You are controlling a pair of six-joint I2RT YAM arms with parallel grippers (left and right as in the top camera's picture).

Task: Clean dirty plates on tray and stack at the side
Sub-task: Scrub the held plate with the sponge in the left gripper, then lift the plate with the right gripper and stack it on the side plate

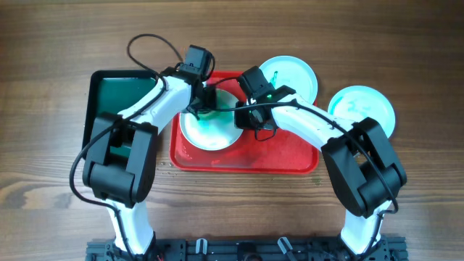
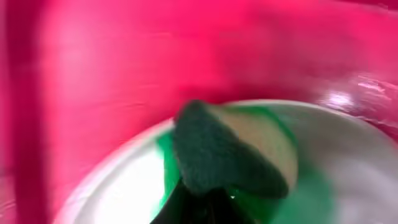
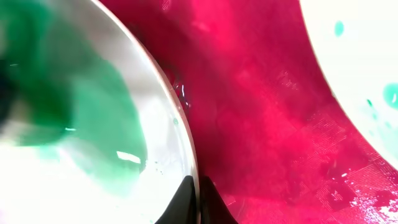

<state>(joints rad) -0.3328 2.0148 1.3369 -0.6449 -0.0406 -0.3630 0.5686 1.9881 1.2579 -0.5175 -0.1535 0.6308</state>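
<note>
A white plate (image 1: 210,127) with a wide teal-green smear lies on the left part of the red tray (image 1: 290,156). My left gripper (image 1: 205,103) is shut on a dark green sponge (image 2: 224,149) that presses on this plate (image 2: 354,162). My right gripper (image 1: 244,116) is shut on the plate's right rim (image 3: 186,149), one finger on each side. A second white plate (image 1: 290,76) with green specks sits at the tray's back right; it also shows in the right wrist view (image 3: 360,50). A pale aqua plate (image 1: 362,109) with green marks lies on the table to the right.
A smaller dark green tray (image 1: 116,94) stands left of the red tray, under my left arm. Wet red tray floor (image 3: 267,124) lies between the two plates. Bare wooden table (image 1: 51,145) surrounds the trays.
</note>
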